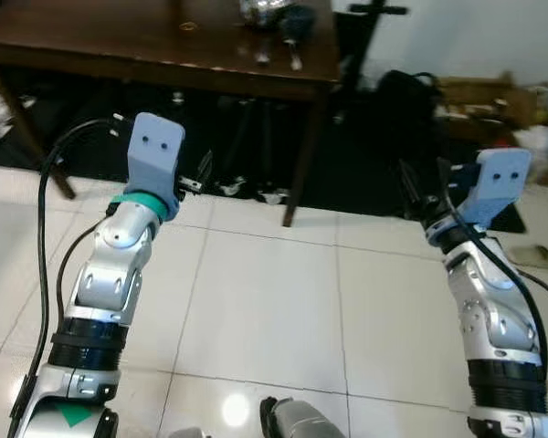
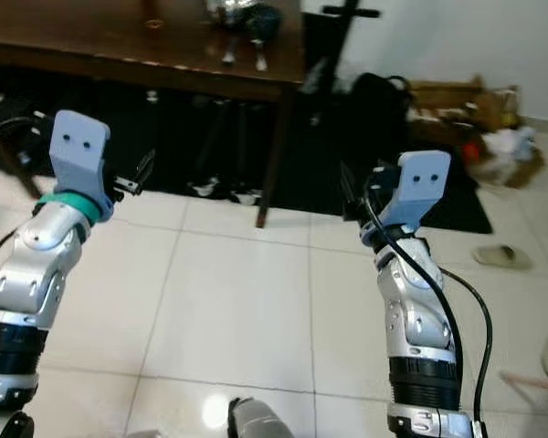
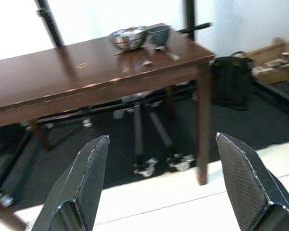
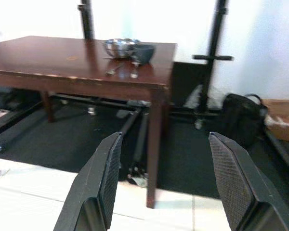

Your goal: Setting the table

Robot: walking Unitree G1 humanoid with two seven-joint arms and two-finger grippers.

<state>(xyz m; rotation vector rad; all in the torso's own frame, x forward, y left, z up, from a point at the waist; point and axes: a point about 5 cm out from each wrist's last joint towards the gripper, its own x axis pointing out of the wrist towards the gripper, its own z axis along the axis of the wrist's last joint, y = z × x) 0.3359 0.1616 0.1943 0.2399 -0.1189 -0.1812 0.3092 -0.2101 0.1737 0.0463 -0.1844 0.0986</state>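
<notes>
We hold both arms raised over the white tile floor [image 1: 256, 310], short of the table [image 4: 62, 62]. Our left gripper [image 3: 159, 187] has its fingers [image 3: 82, 183] spread wide, grasping nothing and touching nothing. Our right gripper [image 4: 166, 183] is likewise spread wide and empty.

The dark wooden table stands ahead on a black mat [image 4: 183, 163]. Near its far right corner sit a metal bowl [image 4: 119, 47] and, just beside it, a dark cup [image 4: 143, 52]. Cutlery [image 4: 114, 69] lies on the tabletop in front of them, too blurred to sort. A black bag [image 4: 241, 120] rests on the floor to the right of the table. We can read no writing or labels anywhere.
</notes>
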